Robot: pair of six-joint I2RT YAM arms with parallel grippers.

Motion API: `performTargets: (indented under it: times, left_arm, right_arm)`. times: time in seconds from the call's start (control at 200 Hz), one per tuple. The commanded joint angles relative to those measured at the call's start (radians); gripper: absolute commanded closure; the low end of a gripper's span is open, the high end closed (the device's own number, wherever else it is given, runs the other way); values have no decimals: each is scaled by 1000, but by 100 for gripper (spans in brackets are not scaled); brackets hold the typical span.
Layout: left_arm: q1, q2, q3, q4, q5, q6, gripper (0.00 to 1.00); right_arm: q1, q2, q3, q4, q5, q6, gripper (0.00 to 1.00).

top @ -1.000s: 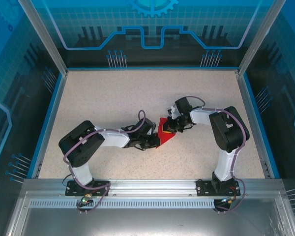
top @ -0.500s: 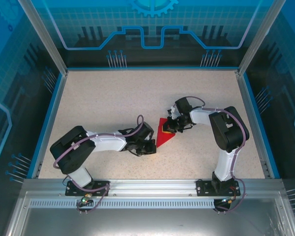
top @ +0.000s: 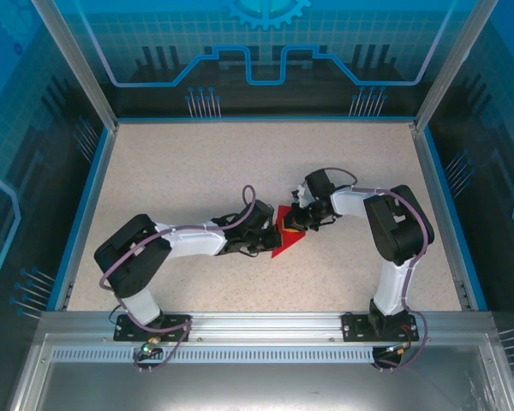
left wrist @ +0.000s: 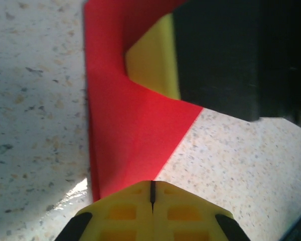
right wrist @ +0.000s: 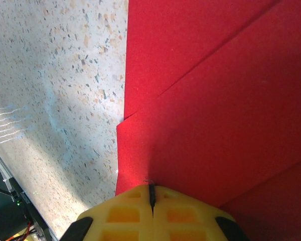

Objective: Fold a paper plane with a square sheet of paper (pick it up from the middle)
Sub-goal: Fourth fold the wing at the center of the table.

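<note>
The square sheet of paper [top: 289,240] is bright red and folded into a pointed, layered shape, lying flat at the table's middle. My left gripper [top: 267,237] is shut, its tips moving just above the paper's left edge. In the left wrist view the shut tips [left wrist: 152,184] are above the near corner of the red paper [left wrist: 133,125]. My right gripper [top: 297,222] is shut and presses down on the paper's far right part. The right wrist view has its closed tips [right wrist: 151,189] on the overlapping red layers [right wrist: 215,100]. Its yellow finger [left wrist: 155,57] stands on the paper opposite my left gripper.
The speckled beige table [top: 197,171] is ringed by a blue rim [top: 84,214] and clear panels. Both arm bases are bolted to the metal rail [top: 265,330] at the near edge.
My left gripper drew back toward the near left half a second ago, then moved forward again over the paper's left edge. The right gripper has stayed put.
</note>
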Motion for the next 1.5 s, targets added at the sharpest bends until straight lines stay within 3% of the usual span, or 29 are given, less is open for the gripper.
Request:
performTargets:
  times: [0.0,0.31,0.525,1.095,1.245,1.495]
  left_arm:
    - [4,31,-1,-1,-27,-18,100]
    - [4,58,-66,13,4,-67,100]
    - [5,81,-57,-41,3,-45,100]
    - [5,83,-64,-91,-11,-38,100]
    - [4,88,-49,-158,-16,-44,100]
    - [-3,139,-80,-185,58,-26,100]
  right_arm:
    - [1,40,-39,-47,96,-8,96]
    - [7,-36,-23,-5,13,-54,96]
    - [68,-94,-44,14,-42,-98,95]
    - [120,-44,-86,11,-22,-126,95]
    - [70,7,-51,-24,90,-121,97]
    - [-66,13,-21,15,143,-86,96]
